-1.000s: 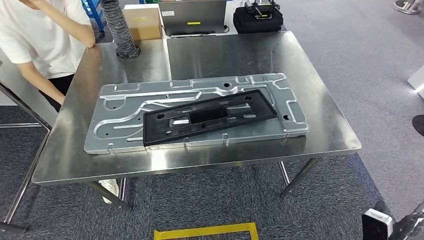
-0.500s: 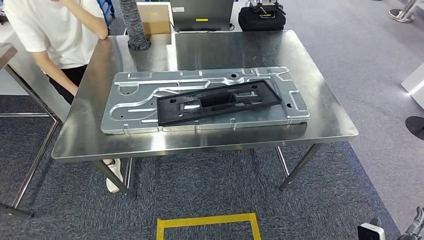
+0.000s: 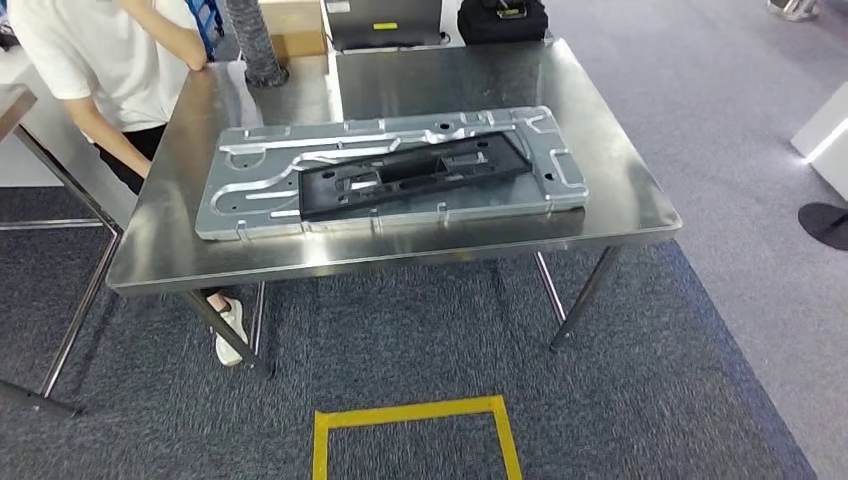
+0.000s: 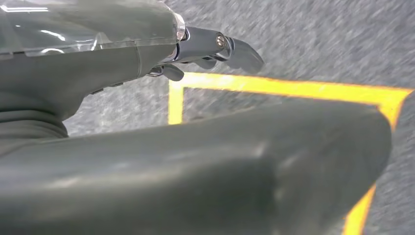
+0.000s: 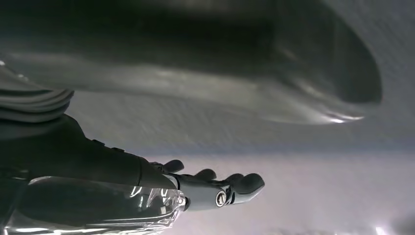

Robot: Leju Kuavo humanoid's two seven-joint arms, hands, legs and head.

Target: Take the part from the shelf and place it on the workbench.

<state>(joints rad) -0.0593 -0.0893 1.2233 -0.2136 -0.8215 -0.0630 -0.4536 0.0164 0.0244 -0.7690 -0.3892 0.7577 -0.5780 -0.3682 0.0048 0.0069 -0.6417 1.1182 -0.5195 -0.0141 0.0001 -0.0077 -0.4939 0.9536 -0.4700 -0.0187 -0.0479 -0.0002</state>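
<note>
One black plastic frame part (image 3: 412, 172) lies flat on the ribbed silver panel (image 3: 240, 205), which rests on the steel workbench (image 3: 620, 200). A person in a white shirt (image 3: 95, 60) sits at the workbench's far left corner. The left hand (image 4: 147, 98) hangs over yellow floor tape (image 4: 293, 89), fingers apart and holding nothing; the right hand (image 5: 147, 147) hangs likewise over grey floor.
</note>
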